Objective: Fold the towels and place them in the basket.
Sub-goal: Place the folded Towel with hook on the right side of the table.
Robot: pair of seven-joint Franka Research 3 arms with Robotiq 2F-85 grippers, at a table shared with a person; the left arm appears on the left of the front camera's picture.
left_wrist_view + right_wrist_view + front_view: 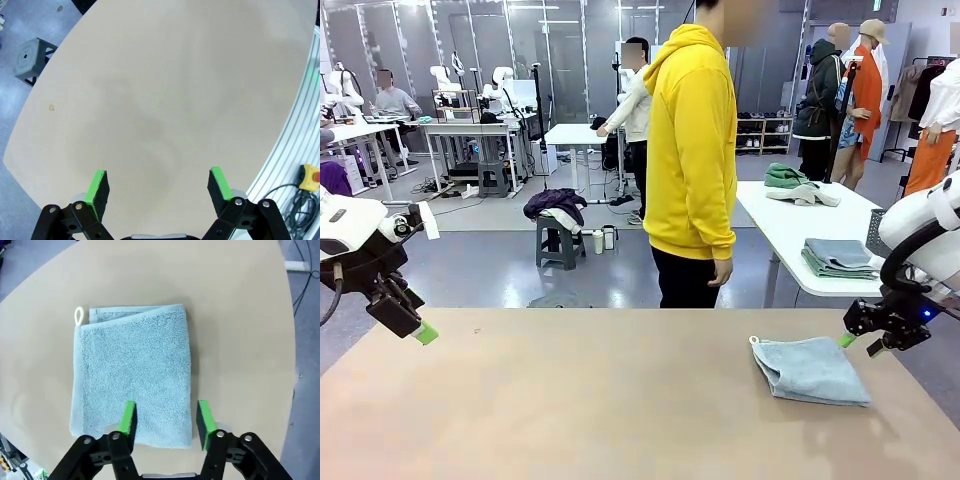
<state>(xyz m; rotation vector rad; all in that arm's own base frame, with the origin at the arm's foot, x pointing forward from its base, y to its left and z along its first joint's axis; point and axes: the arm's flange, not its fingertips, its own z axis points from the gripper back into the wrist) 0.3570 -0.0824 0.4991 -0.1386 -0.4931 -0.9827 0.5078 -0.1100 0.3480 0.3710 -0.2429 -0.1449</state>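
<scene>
Inspection finding: 1 pale grey-blue towel (810, 370) (132, 372) lies folded into a flat rectangle on the right part of the tan table (570, 400) (165, 90). Its white hanging loop (754, 341) (79, 316) sticks out at the far left corner as the front view shows it.

Right gripper (860, 343) (166, 420): positioned at the towel's far right corner. The right wrist view shows its 2 green-padded fingers parted, with the towel's edge flat beneath them and no cloth pinched between the pads (whether the pads touch the pile cannot be told).

Left gripper (420, 330) (160, 187): at the table's left edge, above bare tabletop and well apart from the towel. Its fingers are spread wide, with nothing between them.

A person (692, 150) in a yellow hoodie stands at the far side, arm hanging down, touching nothing on the table.
</scene>
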